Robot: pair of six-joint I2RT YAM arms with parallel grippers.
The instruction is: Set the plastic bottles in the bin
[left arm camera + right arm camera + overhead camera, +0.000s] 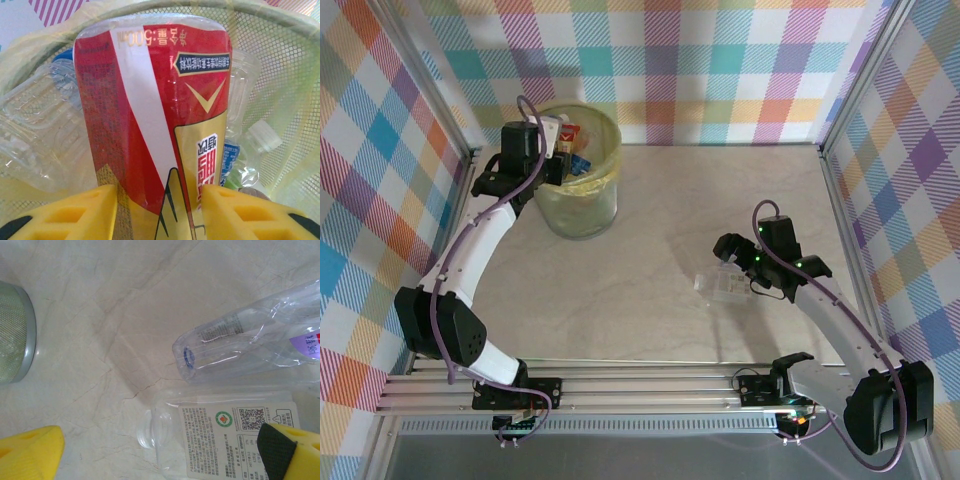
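Going big to small. Table (670,200): pale marble-look top, checked walls around it. Bin (582,210): far-left on the table, upright, yellow bag (612,150) folded over the rim. Its base also shows at the left edge of the right wrist view (15,340).

Left arm (480,240) curves up to the bin. Right arm (835,325) reaches to mid-right of the table.

Left gripper (558,158) hangs over the bin mouth. Its yellow fingers (65,215) are opening on both sides of a red bottle (150,100) with a red-white-gold label, which points into the bin. Beneath it inside the bin lie crushed clear bottles (35,125).

Right gripper (740,268) sits low over two clear bottles lying on the table, well apart from the bin. Its jaws are spread wide and hold nothing. White-label bottle (220,435) lies between the fingers, and the right finger (295,450) overlaps its label end; can't tell if it touches. Purple-label bottle (250,335) lies just beside it, outside the jaws.
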